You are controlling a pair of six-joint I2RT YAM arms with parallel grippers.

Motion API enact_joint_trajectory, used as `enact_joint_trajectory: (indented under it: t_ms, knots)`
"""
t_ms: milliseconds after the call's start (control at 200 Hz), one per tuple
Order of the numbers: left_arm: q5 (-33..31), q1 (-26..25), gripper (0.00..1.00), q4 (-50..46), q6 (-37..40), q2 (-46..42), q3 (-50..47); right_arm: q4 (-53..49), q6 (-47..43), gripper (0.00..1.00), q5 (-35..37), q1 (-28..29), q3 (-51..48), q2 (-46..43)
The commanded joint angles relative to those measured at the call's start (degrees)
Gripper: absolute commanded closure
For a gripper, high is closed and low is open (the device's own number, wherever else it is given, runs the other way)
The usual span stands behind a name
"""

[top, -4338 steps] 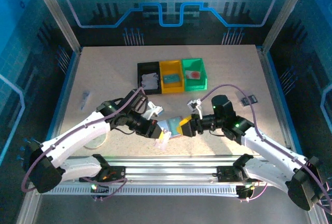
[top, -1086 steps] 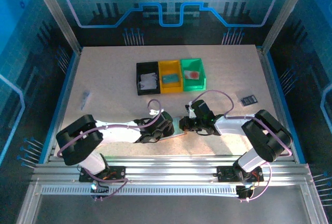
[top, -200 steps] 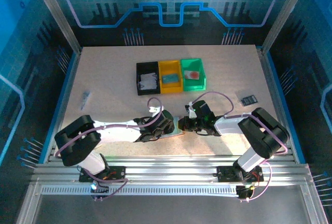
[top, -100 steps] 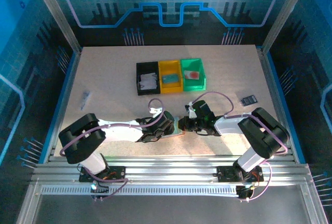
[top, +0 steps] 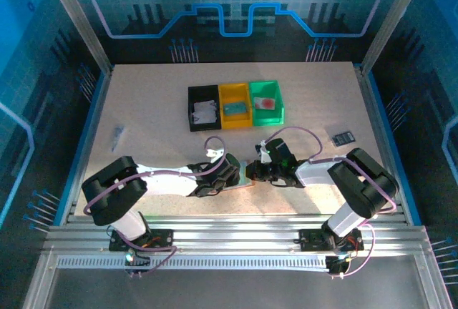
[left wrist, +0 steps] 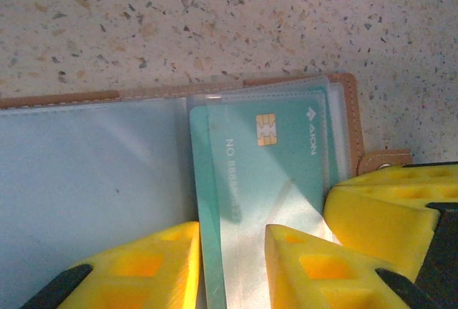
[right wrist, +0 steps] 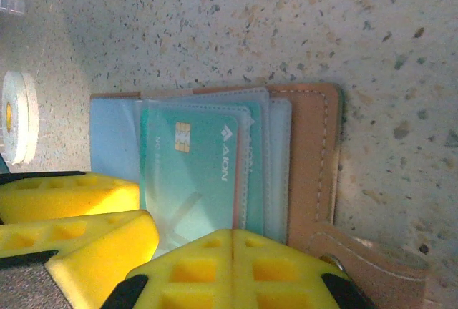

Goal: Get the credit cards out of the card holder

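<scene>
Speckled beige table (top: 143,109), blue-lit enclosure (top: 322,8); left gripper (left wrist: 232,252) parted, right gripper (right wrist: 232,255) closed

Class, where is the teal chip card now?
Teal chip card: left wrist view, centre, inside the card holder's clear pocket, left gripper straddling its lower end.

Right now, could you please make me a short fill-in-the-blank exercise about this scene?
1. The card carries the word ___.
2. The holder lies ___ on the table.
3. The bin between the black bin and the green bin is ___.

Missing words: AION; open; yellow.
</scene>
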Motion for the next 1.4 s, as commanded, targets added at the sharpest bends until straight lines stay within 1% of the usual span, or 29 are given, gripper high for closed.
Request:
enact_joint_trajectory:
  t_ms: [0, 955, 1031, 1211, 1356, 1396]
  knots:
    - [0.5, -0.3, 0.72, 1.4, -0.4, 0.1, -1.2, -6.5, 0.6, 1.00, 0.9, 0.3, -2.7, 3.5]
    - [-1.1, -0.3, 0.86, 3.5, -1.5, -3.2, -3.7, -2.9, 1.8, 1.00, 0.2, 0.8, -3.6, 5.8]
    - [-1.1, -0.3, 0.89, 3.8, -1.6, -3.3, -3.9, -2.7, 1.9, 1.00, 0.3, 0.8, -3.7, 6.0]
    - [-1.3, -0.3, 0.91, 4.5, -1.9, -3.5, -4.4, -2.6, 2.0, 1.00, 0.3, 0.9, -3.7, 6.0]
    - [-1.4, -0.3, 0.96, 4.7, -2.1, -4.0, -4.7, -2.6, 2.0, 1.00, 0.2, 1.0, -3.8, 5.9]
    - [-1.5, -0.4, 0.99, 4.7, -2.1, -4.2, -4.8, -2.6, 2.2, 1.00, 0.2, 1.0, -3.7, 5.9]
